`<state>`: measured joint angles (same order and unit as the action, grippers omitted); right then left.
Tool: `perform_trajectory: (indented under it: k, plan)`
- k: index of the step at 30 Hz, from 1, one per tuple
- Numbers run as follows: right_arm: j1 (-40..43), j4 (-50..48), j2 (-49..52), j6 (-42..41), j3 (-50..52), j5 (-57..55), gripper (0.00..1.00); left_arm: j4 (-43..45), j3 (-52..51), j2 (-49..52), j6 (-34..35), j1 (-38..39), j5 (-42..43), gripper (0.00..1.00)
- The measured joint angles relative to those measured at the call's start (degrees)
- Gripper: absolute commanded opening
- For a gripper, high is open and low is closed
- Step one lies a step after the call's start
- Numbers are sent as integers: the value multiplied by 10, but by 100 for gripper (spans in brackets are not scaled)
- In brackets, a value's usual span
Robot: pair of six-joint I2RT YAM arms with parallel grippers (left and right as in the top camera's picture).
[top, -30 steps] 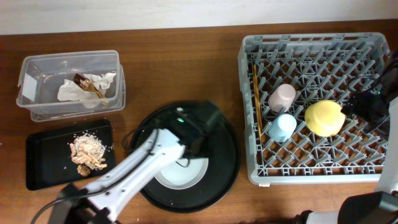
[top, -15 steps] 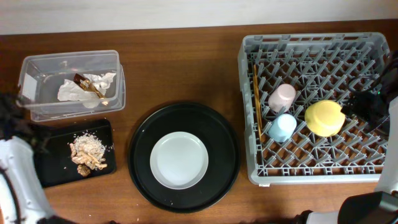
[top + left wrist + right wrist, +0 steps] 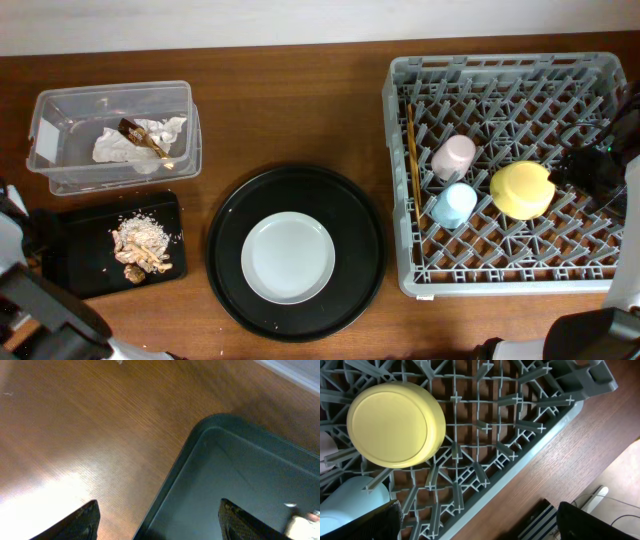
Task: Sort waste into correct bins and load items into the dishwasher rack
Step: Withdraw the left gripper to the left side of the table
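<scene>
The crumpled white napkins (image 3: 135, 143) with a brown wrapper lie in the clear tub (image 3: 60, 105). The crumbly food scraps (image 3: 140, 250) lie in the shallow black tray (image 3: 70, 275). The grey plate (image 3: 288, 257) sits on the large round black tray (image 3: 360, 240). The rack (image 3: 500, 285) holds the pink cup (image 3: 453, 157), the blue cup (image 3: 453, 205), the upturned yellow bowl (image 3: 521, 189) and the chopsticks (image 3: 412, 155). My left gripper (image 3: 160, 522) is open and empty over the corner of the black tray (image 3: 240, 475). My right gripper (image 3: 480, 525) is open and empty over the edge of the rack (image 3: 510, 435), beside the yellow bowl (image 3: 395, 422).
The left arm (image 3: 35, 300) lies along the table's left front edge. The right arm (image 3: 600, 170) reaches in over the rack's right side. Bare wooden table (image 3: 290, 110) lies between the tub and the rack. A striped object and cables (image 3: 590, 505) sit beyond the rack.
My left arm has swung from over the plate on the round tray to the far left, by the black tray. The plate stays put. The right arm has not moved.
</scene>
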<state>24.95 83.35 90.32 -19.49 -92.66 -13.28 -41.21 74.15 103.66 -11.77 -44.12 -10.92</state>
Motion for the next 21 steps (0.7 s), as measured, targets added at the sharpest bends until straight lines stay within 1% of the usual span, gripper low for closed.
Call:
perform_trajectory:
  k: [1, 2, 3, 4, 6, 7, 10, 11, 12, 13, 14, 16, 18, 21]
  plan:
    - [0, 0, 0, 0, 0, 0, 99, 2, 0, 18, -18, 0, 0, 82]
    - [0, 0, 0, 0, 0, 0, 99, 5, 0, 28, -38, -1, 0, 82]
    - [0, 0, 0, 0, 0, 0, 99, 9, 0, 34, -61, -3, 0, 79]
    - [0, 0, 0, 0, 0, 0, 99, 12, 0, 39, -74, -7, 2, 71]
    - [0, 0, 0, 0, 0, 0, 99, 19, 0, 52, -92, -15, 3, 38]
    - [0, 0, 0, 0, 0, 0, 99, 21, 0, 58, -97, -18, 4, 32]
    - [0, 0, 0, 0, 0, 0, 99, 29, 0, 79, -114, -28, 10, 32]
    - [0, 0, 0, 0, 0, 0, 99, 30, 0, 85, -114, -32, 22, 29]
    - [0, 0, 0, 0, 0, 0, 99, 32, 0, 92, -115, -36, 33, 23]
    - [0, 0, 0, 0, 0, 0, 99, 36, 0, 95, -116, -37, 41, 20]
    - [0, 0, 0, 0, 0, 0, 99, 38, 0, 95, -122, -37, 45, 20]
    - [0, 0, 0, 0, 0, 0, 99, 46, 0, 95, -151, -37, 52, 19]
    - [0, 0, 0, 0, 0, 0, 99, 57, 0, 95, -173, -37, 54, 10]
    - [0, 0, 0, 0, 0, 0, 99, 67, 0, 95, -223, -37, 65, 9]
